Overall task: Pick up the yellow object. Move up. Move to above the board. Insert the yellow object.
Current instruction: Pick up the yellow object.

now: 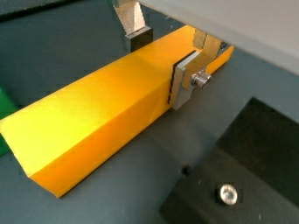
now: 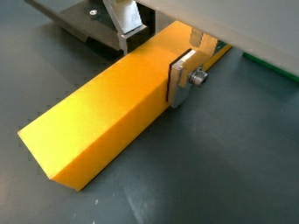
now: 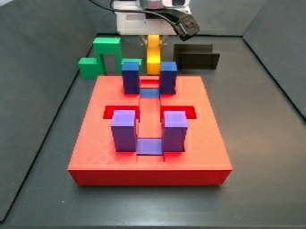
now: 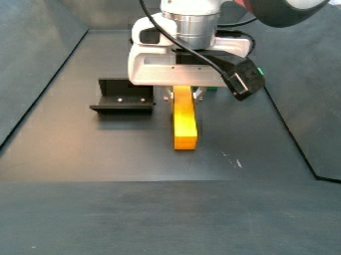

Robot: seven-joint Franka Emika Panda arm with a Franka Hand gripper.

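Because the hand (image 1: 163, 59) grips the yellow bar (image 1: 105, 109) only near its middle, either free end could sag or twist and scrape the surface (image 2: 222, 166) during the lift. Its two plates are closed on the bar's sides in both wrist views. In a side view the arm points straight down over the bar (image 4: 182, 118), which lies flat beside the fixture (image 4: 123, 98), beyond the far edge of the red board (image 3: 149, 143).

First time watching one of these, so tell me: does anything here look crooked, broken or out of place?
Nothing stands out. The tool grips the middle of the yellow object, which lies flat on the floor. The board and its upright blocks look intact.
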